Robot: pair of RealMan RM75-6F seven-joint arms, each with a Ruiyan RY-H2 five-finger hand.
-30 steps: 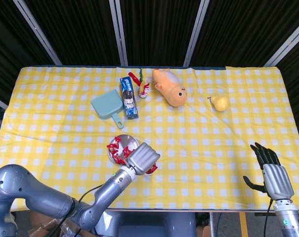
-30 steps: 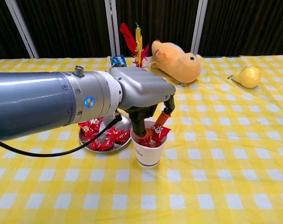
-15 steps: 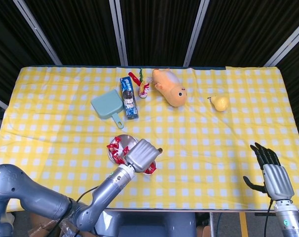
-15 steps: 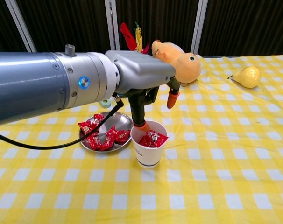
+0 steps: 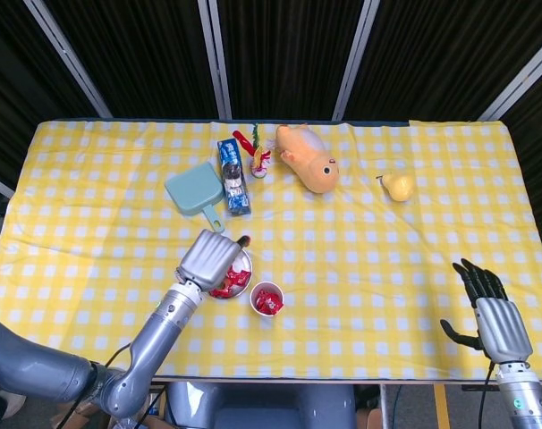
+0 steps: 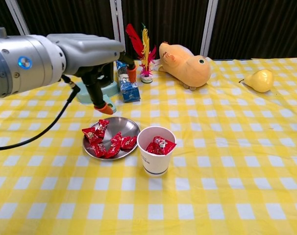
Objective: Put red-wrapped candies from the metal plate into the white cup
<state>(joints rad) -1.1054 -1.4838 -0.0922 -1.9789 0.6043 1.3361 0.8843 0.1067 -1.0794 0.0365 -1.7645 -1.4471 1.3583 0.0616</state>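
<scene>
The metal plate [image 6: 126, 126] [image 5: 243, 264] holds several red-wrapped candies [image 6: 105, 140] [image 5: 228, 283]. Right of it stands the white cup [image 6: 155, 161] [image 5: 267, 298] with red candies [image 6: 159, 145] inside. My left hand [image 6: 100, 62] [image 5: 212, 256] hovers above the plate's far left side, fingers spread and empty. My right hand [image 5: 487, 315] hovers open near the table's front right edge, away from both.
At the back stand a teal dustpan [image 5: 195, 191], a blue packet [image 5: 234, 176] [image 6: 127, 83], a feather shuttlecock [image 6: 141, 51] [image 5: 258, 157], an orange plush toy [image 6: 185, 59] [image 5: 308, 158] and a yellow pear [image 6: 259, 80] [image 5: 398, 186]. Yellow checked cloth covers the table [image 5: 387, 259].
My left hand has let a candy go into the cup, lifted and swung left from over the cup to above the plate. The right hand has not moved.
</scene>
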